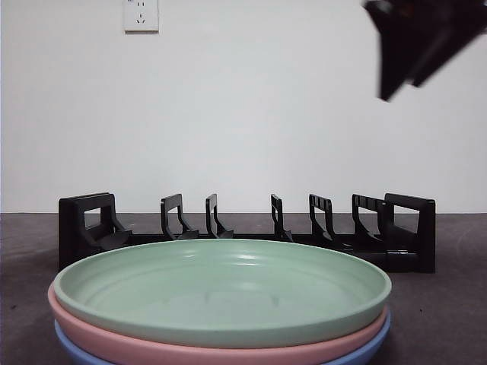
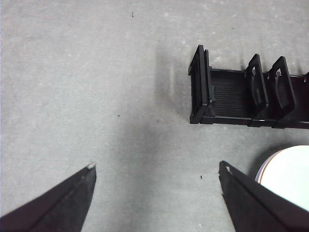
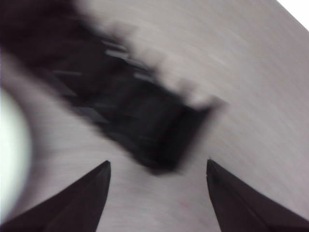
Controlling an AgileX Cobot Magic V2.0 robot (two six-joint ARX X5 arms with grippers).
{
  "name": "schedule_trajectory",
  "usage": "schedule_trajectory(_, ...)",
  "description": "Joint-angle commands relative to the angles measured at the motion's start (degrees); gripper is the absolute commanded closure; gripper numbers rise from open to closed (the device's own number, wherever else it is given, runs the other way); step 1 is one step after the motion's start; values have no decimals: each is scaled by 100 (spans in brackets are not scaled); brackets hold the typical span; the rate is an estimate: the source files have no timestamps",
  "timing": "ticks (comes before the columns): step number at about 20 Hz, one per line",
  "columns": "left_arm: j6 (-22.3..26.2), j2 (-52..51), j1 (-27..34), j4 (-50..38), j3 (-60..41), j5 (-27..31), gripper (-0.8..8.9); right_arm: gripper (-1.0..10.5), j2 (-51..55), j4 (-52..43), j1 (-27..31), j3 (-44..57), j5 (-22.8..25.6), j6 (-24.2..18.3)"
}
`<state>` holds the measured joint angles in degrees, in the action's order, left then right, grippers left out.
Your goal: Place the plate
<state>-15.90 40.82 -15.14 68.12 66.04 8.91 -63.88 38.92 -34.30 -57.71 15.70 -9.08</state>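
A stack of three plates sits at the front: a green plate point(image 1: 221, 293) on top, a pink plate point(image 1: 122, 344) under it and a blue plate point(image 1: 76, 350) at the bottom. A black slotted dish rack point(image 1: 243, 232) stands behind them. My right gripper point(image 3: 158, 166) is open and empty, high above the rack's end point(image 3: 145, 121); its view is blurred. It shows as a dark tip point(image 1: 418, 46) at the front view's top right. My left gripper point(image 2: 157, 169) is open and empty over bare table, beside the rack's other end point(image 2: 241, 94), with a plate's edge point(image 2: 289, 174) nearby.
The grey table point(image 2: 96, 87) lies around the rack. A white wall with a socket point(image 1: 141, 15) stands behind.
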Motion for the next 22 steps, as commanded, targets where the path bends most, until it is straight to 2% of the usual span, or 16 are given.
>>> schedule_trajectory(1, -17, 35, -4, 2, 109, 17, 407, 632, -48, -214, 688, -55, -153, 72)
schedule_trajectory(3, -17, 35, -4, 0, 109, 17, 408, 632, -46, -352, 1222, -55, -236, 107)
schedule_trajectory(4, -11, 35, -4, -11, 109, 17, 438, 655, -46, -376, 1403, -55, -284, 127)
schedule_trajectory(6, 0, 35, -4, 26, 109, 15, 799, 938, -46, -382, 1574, -55, -549, 118)
schedule_trajectory(11, 11, 20, -4, -4, 109, 15, 806, 924, -37, -321, 1539, -57, -1287, 302)
schedule_trajectory(18, 17, -9, -4, -28, 107, 15, 807, 924, -39, -339, 1532, -57, -1272, 302)
schedule_trajectory(19, 579, -37, -2, -131, 85, 81, 806, 924, -39, -339, 1532, -57, -1272, 302)
schedule_trajectory(20, 741, -186, -4, -450, -125, 77, 806, 924, -39, -339, 1532, -57, -1270, 302)
schedule_trajectory(22, 905, -933, 98, -2131, -1397, 77, 806, 924, -39, -339, 1532, -57, -1272, 302)
